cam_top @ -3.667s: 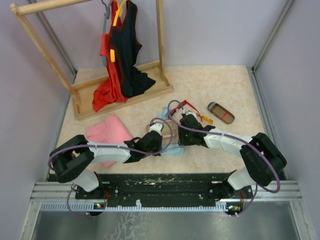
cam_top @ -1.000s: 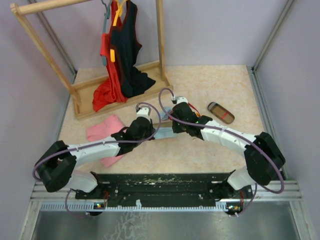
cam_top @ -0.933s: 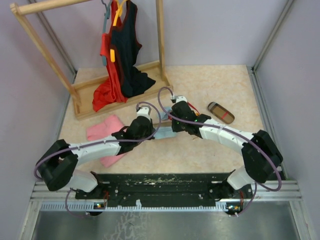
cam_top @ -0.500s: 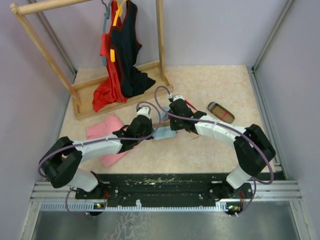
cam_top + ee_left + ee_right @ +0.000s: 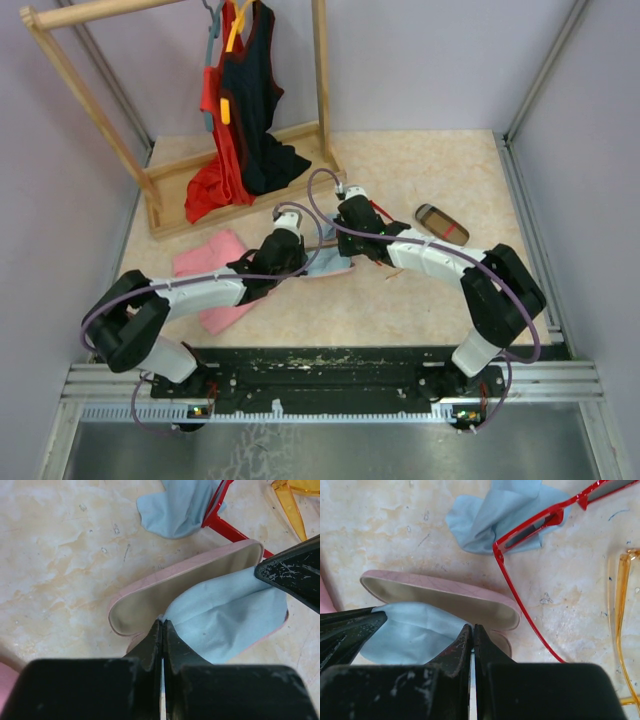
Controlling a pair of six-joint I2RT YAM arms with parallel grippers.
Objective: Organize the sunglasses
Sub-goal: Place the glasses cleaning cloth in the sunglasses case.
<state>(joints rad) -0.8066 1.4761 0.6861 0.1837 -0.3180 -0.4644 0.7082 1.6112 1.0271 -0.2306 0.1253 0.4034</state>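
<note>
The red-framed sunglasses (image 5: 530,532) lie open on the table, partly over a second light blue cloth (image 5: 490,515); one red temple shows in the left wrist view (image 5: 220,510). The orange-yellow sunglasses (image 5: 620,610) lie under the right arm. An open pink case (image 5: 175,587) lies under a light blue cloth (image 5: 230,620). My left gripper (image 5: 163,625) is shut on that cloth's near corner. My right gripper (image 5: 472,630) is shut on the opposite corner of the same cloth (image 5: 410,632), over the case (image 5: 445,597). In the top view both grippers (image 5: 300,258) (image 5: 345,248) meet at mid-table.
A brown red-striped case (image 5: 441,224) lies to the right. A pink fabric (image 5: 210,270) lies left, under the left arm. A wooden clothes rack (image 5: 160,205) with red and black garments (image 5: 240,120) stands at the back left. Walls enclose the table.
Both grippers have moved away from the arm bases toward mid-table with the cloth between them. Over the last second the right gripper has drifted slightly left.
</note>
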